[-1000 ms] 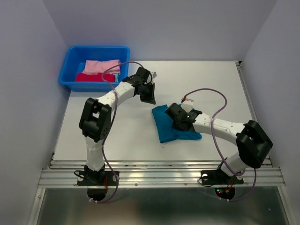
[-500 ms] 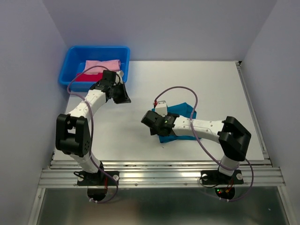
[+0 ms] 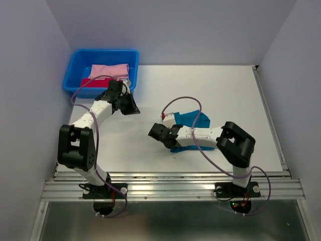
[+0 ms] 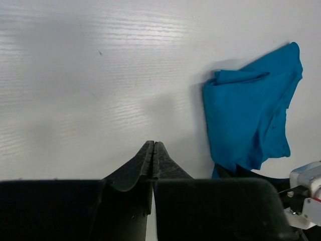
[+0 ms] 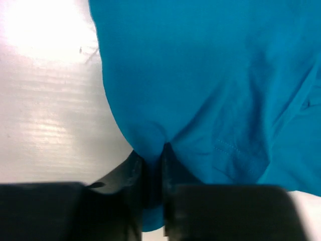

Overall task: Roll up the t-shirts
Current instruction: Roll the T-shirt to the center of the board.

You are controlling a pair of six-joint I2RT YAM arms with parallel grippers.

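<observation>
Right wrist view: your right end effector (image 5: 153, 156) pinches a fold of the teal t-shirt (image 5: 210, 85), lying on the counter (image 3: 230, 90) well right of the blue tub (image 3: 75, 70). Your left end effector (image 4: 153, 146) is pressed together, near that tub.

Left claw (image 4: 154, 147) pressed closed, empty, above white table (image 4: 75, 75); crumpled teal t-shirt (image 4: 251, 115) lying apart at right.

soft, even light from above; the table (image 3: 225, 90) shows only faint, soft-edged shadows. in the right wrist view glare whitens the table beside the teal shirt (image 5: 210, 75), which looks slightly blurred up close.
</observation>
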